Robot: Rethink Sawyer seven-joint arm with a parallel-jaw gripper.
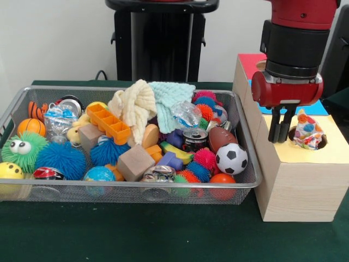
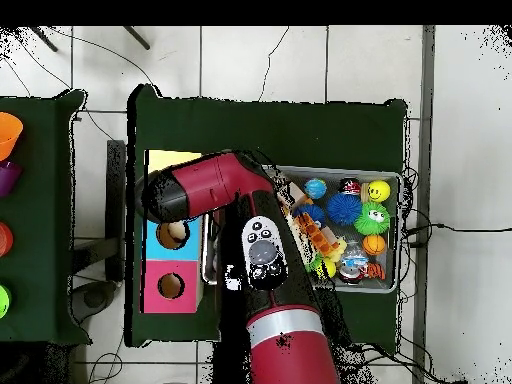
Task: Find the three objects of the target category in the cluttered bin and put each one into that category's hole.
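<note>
Dark green table cloth (image 1: pixel 163 232) fills the near foreground in the front view, bare apart from the bin and boxes. On it sits the wire-mesh bin (image 1: pixel 136 192), its near rim running part of the width of the table, packed with toys: yellow ball (image 1: pixel 10 171) at the near left corner, green fuzzy ball with eyes (image 1: pixel 23 149), blue spiky ball (image 1: pixel 61 159), wooden cube (image 1: pixel 135 162), soccer ball (image 1: pixel 231 158), small football (image 1: pixel 222 137), drink can (image 1: pixel 194 140), orange tray (image 1: pixel 109 123), basketball (image 1: pixel 31 126). Further back in the bin a cream knitted cloth (image 1: pixel 135 106) lies beside and touching a mint-green knitted cloth (image 1: pixel 170 97). Just right of the bin stands a light wooden box (image 1: pixel 297 188) with a yellow top; a multicoloured rag (image 1: pixel 307 132) sits in the round hole (image 1: pixel 320 143) of that top, part of it sticking up above the rim. No other printed rags can be made out in the bin. The gripper (image 1: pixel 281 131) hangs just left of the rag, above the yellow top, fingers (image 1: pixel 274 130) close together with a narrow gap, holding nothing. Behind it the box tops turn blue (image 1: pixel 316 108) then red (image 1: pixel 252 63). Red arm (image 1: pixel 297 33) comes down from the top right. At the far side a black pedestal (image 1: pixel 158 46) stands against a plain pale wall (image 1: pixel 54 38). Overhead view: the green table (image 2: pixel 260 125) sits on a light tiled floor (image 2: pixel 260 65) with cables trailing across it, and a second green table (image 2: pixel 35 215) at the left edge carries coloured bowls (image 2: pixel 8 133).
</note>
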